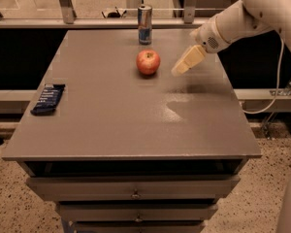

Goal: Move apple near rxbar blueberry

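The red apple point(148, 62) sits on the grey table top point(131, 120), in its far middle part. The rxbar blueberry point(48, 99), a flat dark blue bar, lies at the table's left edge. My gripper point(179, 70) hangs from the white arm at the right, a little above the table and just to the right of the apple, not touching it. It holds nothing.
A tall silver-and-blue can point(144, 17) stands at the table's far edge, behind the apple. The table has drawers point(135, 194) in its front. A white cable point(276, 81) hangs at the right.
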Tool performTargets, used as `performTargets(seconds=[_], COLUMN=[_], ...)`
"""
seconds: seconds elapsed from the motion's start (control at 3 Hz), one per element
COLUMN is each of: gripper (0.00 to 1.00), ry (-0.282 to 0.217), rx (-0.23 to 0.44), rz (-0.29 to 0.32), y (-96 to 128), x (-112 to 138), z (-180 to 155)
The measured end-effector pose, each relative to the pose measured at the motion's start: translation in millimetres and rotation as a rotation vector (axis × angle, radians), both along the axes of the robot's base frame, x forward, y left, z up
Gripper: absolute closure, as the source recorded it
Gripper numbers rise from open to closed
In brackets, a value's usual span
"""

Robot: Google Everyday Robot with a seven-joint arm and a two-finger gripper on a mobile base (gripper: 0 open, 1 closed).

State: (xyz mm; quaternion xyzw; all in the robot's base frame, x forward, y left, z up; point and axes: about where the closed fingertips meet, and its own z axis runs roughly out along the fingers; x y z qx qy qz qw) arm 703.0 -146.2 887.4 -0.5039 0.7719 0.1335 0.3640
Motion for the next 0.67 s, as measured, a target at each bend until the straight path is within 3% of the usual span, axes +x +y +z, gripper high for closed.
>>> performTargets(seconds=[0.67], gripper=[0.0], ry=[0.003], rx=[0.15], rz=[0.04], y=[59.9], x=[26.7], z=[-21.9])
